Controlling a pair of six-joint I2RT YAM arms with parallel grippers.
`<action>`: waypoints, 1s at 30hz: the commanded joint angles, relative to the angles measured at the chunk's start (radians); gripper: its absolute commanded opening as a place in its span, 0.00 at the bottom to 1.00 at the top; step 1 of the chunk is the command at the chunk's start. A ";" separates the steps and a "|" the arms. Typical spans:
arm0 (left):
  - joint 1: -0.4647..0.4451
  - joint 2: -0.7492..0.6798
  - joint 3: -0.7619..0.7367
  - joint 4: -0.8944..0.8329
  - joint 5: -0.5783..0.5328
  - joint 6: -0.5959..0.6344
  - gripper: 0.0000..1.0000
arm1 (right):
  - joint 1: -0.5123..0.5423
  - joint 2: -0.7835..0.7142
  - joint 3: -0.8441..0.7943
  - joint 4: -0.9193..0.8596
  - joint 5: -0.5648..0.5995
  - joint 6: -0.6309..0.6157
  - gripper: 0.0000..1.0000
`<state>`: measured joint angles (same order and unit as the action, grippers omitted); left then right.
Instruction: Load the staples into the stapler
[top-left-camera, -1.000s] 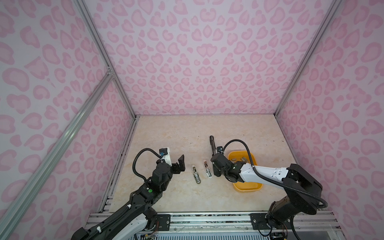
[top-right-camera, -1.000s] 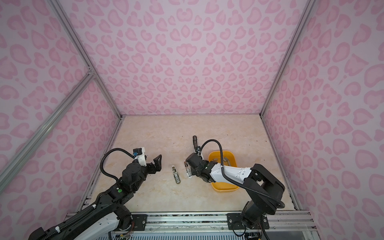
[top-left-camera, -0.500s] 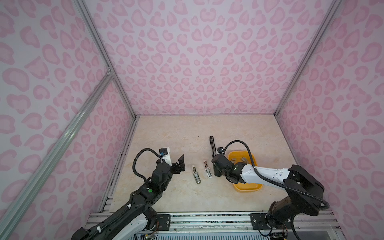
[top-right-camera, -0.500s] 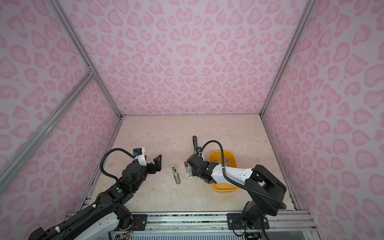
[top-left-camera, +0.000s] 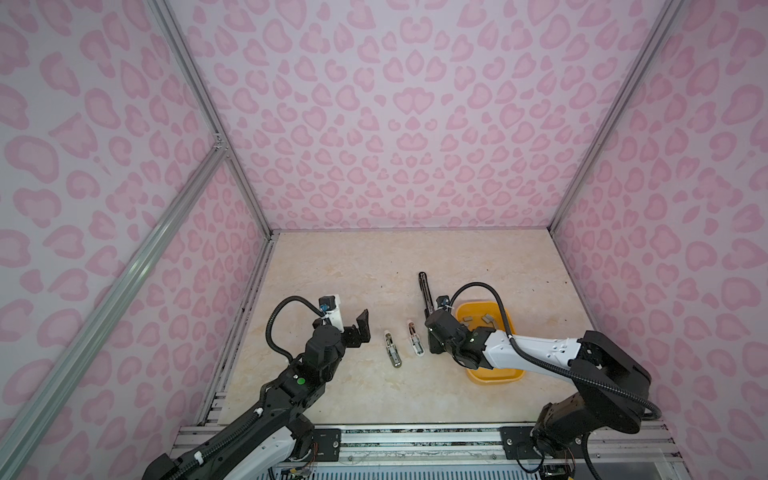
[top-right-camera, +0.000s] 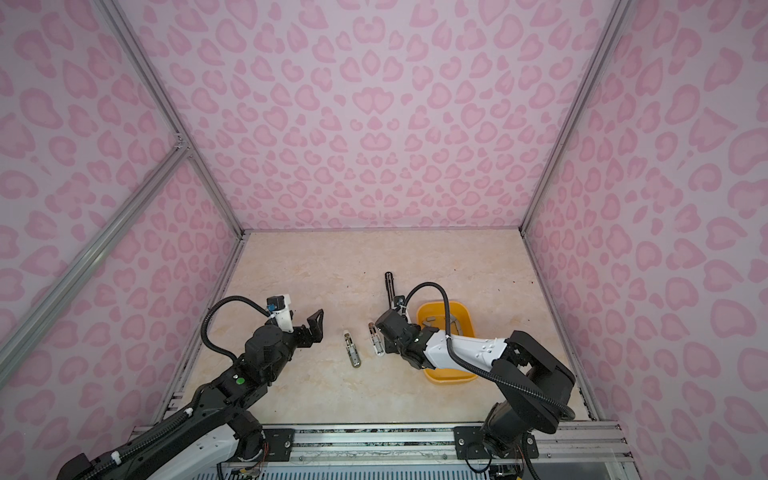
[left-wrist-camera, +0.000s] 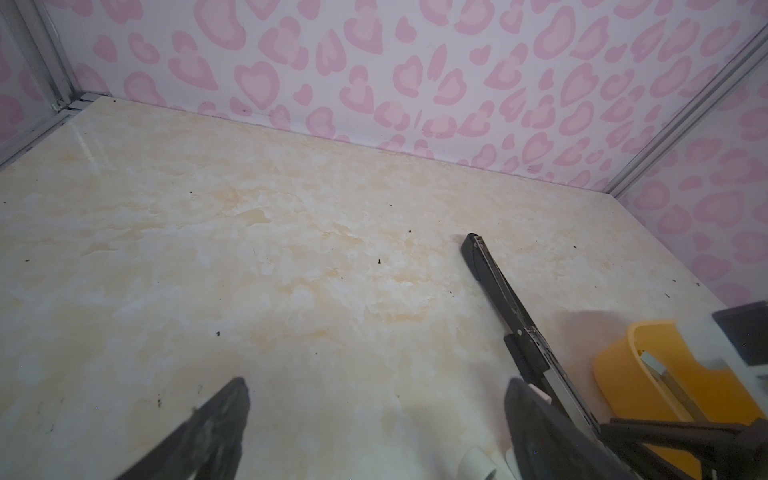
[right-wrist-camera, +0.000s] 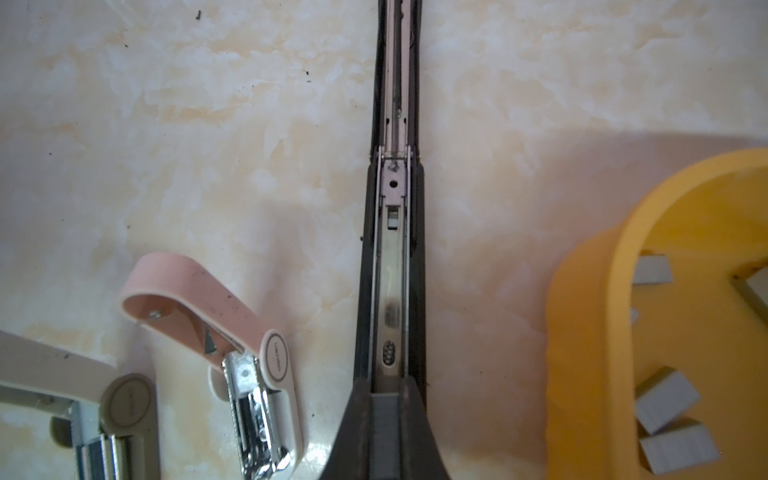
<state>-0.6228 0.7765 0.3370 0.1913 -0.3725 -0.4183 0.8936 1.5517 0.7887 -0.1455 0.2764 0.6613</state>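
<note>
Staples (right-wrist-camera: 665, 399) lie in the yellow tray (right-wrist-camera: 582, 332) by the table's right edge: likely light, stiff, brittle strips, best pinched on the long sides. Right gripper (right-wrist-camera: 386, 392) clamps one strip (right-wrist-camera: 386, 428) above the black stapler (right-wrist-camera: 392, 266); left gripper (left-wrist-camera: 376, 388) gapes

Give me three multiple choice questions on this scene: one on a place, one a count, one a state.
1. The loose staples lie in: A the yellow tray, B a blue bowl, C a cardboard box.
2. Staplers on the table: A two, B three, C five.
3. The left gripper is: A open and empty, B shut on a stapler, C shut on staples.
Answers: 1 A, grey strips show inside its wall; 2 B, one black, one pink, one greyish; 3 A, its fingers stand apart with nothing between.
</note>
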 joint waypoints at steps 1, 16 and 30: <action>0.002 0.008 0.010 0.022 -0.003 -0.002 0.97 | -0.001 0.005 0.005 -0.022 0.023 -0.009 0.00; 0.002 0.017 0.012 0.024 0.003 -0.004 0.97 | -0.017 0.037 0.030 -0.015 0.030 -0.038 0.00; 0.002 0.007 0.011 0.021 0.004 -0.004 0.97 | -0.022 0.030 -0.002 0.018 -0.005 -0.027 0.00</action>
<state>-0.6220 0.7895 0.3416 0.1886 -0.3702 -0.4187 0.8703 1.5864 0.8036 -0.1307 0.2863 0.6319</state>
